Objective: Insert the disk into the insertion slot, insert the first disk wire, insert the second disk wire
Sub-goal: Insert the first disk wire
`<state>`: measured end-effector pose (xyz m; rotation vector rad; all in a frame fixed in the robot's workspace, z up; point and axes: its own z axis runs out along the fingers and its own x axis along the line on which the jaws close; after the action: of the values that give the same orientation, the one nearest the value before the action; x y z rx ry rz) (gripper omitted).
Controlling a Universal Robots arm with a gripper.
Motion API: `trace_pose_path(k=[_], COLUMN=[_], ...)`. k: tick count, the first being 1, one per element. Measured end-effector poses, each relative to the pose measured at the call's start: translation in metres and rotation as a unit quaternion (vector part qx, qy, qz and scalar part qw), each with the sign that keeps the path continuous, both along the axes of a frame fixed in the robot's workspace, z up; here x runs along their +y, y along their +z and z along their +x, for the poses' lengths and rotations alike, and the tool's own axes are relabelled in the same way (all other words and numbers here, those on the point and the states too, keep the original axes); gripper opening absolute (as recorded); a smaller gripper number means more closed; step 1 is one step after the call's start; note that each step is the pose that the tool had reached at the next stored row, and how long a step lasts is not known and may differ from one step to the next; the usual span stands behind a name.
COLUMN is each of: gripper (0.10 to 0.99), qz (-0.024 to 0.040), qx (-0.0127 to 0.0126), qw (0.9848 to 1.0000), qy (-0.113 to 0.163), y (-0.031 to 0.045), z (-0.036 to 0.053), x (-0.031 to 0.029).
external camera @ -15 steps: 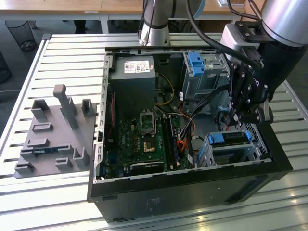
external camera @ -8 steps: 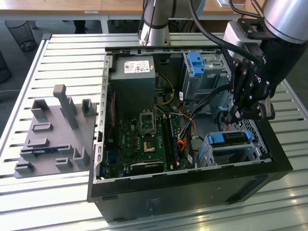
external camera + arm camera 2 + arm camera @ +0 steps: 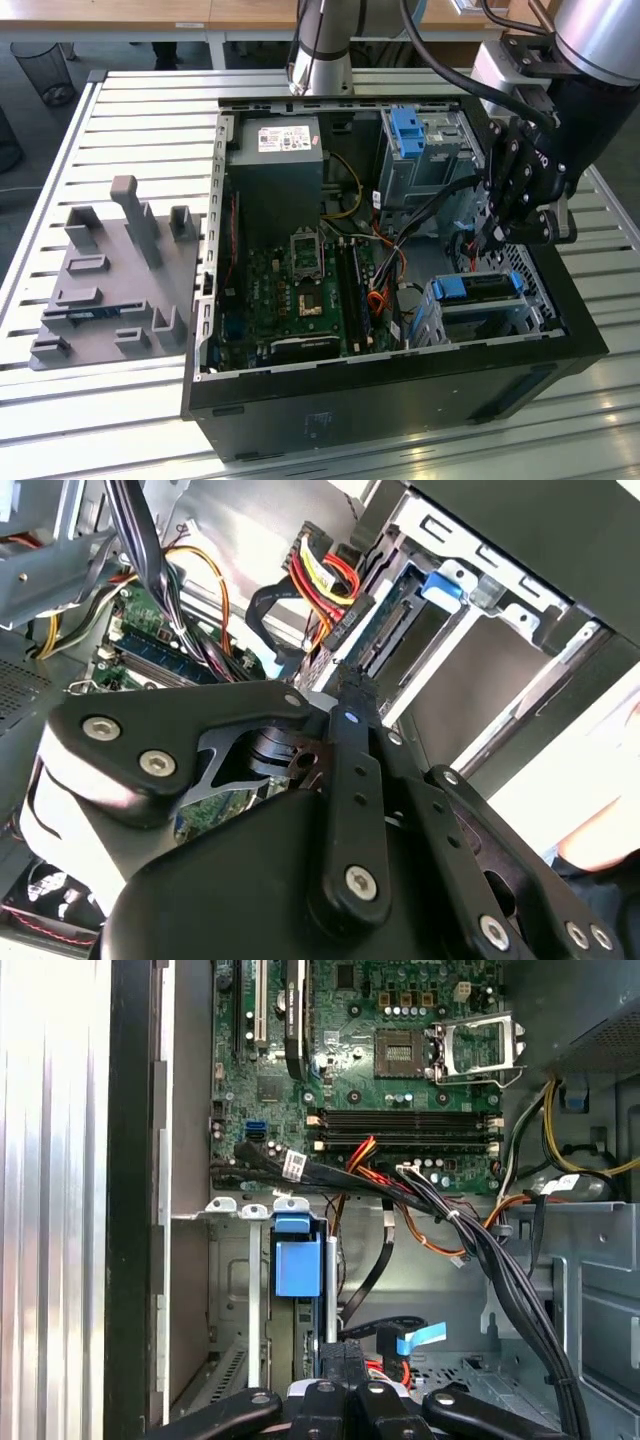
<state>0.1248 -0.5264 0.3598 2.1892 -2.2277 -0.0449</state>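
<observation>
The disk (image 3: 480, 287), a flat slab clipped in a glossy bright blue plastic caddy, lies seated in the insertion slot (image 3: 480, 320), a low silver-grey sheet-metal cage in the lower right of the exterior view. It sits just inside the black computer case's (image 3: 400, 365) near wall. In the first wrist view the caddy's blue tab (image 3: 298, 1265) stands between the cage's thin folded rails.

The gripper (image 3: 495, 235), matt black with bolted linkage bars, hangs just behind the cage. In the first wrist view its two fingers (image 3: 330, 1360) lie pressed together with only a seam between them; I cannot tell whether anything thin is pinched there. In the second wrist view the fingertip (image 3: 350, 685) is just beside a black connector carrying red-and-yellow wires (image 3: 325, 575).

A thick black cable bundle (image 3: 480, 1250) crowds the cage's inner side. Beyond it lies the green motherboard (image 3: 300, 290). The taller cage (image 3: 420, 150) stands behind, in the upper right. The ribbed metal table (image 3: 130, 100) spreads around the case.
</observation>
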Motion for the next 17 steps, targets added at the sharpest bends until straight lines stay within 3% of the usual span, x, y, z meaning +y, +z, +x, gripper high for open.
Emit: trace_pose_path(k=[9, 10, 13, 14, 17], gripper=[0.114, 0.173, 0.184, 0.247, 0.247], qz=[0.0007, 0.0007, 0.0007, 0.0007, 0.0007], qx=[0.0000, 0.0000, 0.0000, 0.0000, 0.0000], qw=[0.9999, 0.9999, 0.9999, 0.9998, 0.9994], qy=[-0.010, -0.011, -0.017, -0.021, -0.034], y=[-0.0001, -0.0001, -0.0003, -0.0004, -0.0007], z=[0.0060, 0.0071, 0.0097, 0.0101, 0.0106], x=[0.0059, 0.0067, 0.0087, 0.0092, 0.0101])
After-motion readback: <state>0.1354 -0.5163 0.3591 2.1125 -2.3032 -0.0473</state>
